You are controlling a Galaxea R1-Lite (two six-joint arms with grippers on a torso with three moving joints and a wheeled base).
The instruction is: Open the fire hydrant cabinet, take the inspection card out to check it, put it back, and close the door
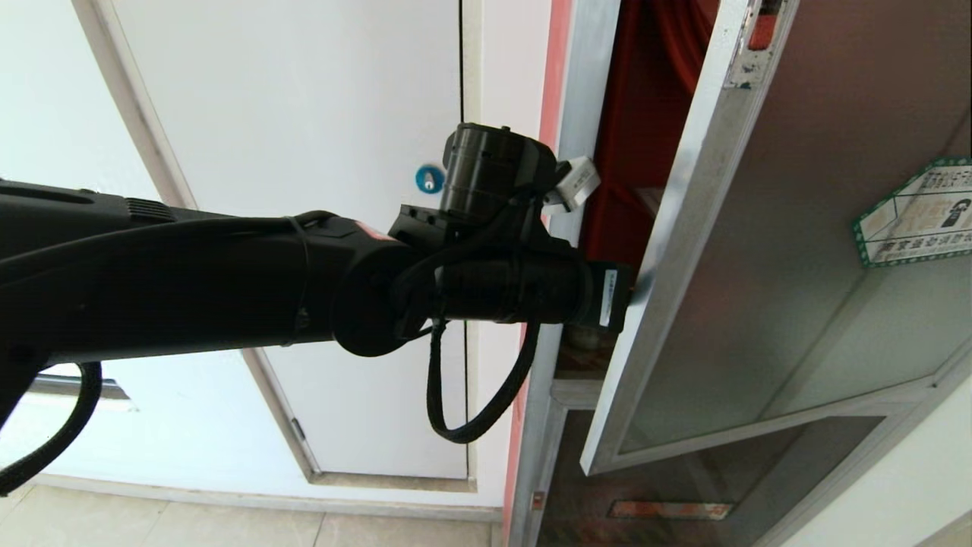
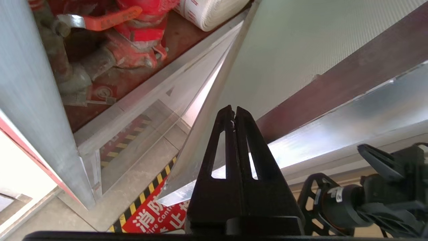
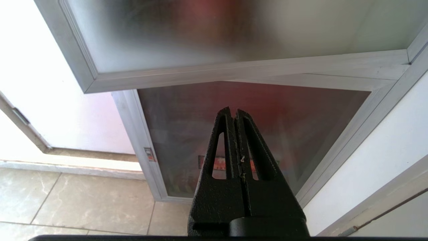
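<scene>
The fire hydrant cabinet (image 1: 645, 114) stands partly open, red inside. Its red valve (image 2: 140, 30) and white rolled hose (image 2: 207, 13) show in the left wrist view. The door (image 1: 797, 228), tinted glass in a silver frame with a green-edged sticker (image 1: 919, 213), is swung out towards me. My left arm reaches across to the door's free edge at mid height. The left gripper (image 2: 233, 112) is shut and empty, its tips behind that edge on the door's inner side (image 2: 301, 50). The right gripper (image 3: 233, 112) hangs shut and empty, low down. The inspection card is out of view.
A plain white door with a round blue lock (image 1: 429, 179) is left of the cabinet. Below the open door is a smaller dark glass panel with a red label strip (image 3: 214, 164). Red floor marking with yellow-black stripes (image 2: 150, 214) lies beneath. The parked right arm (image 2: 367, 201) sits outside the door.
</scene>
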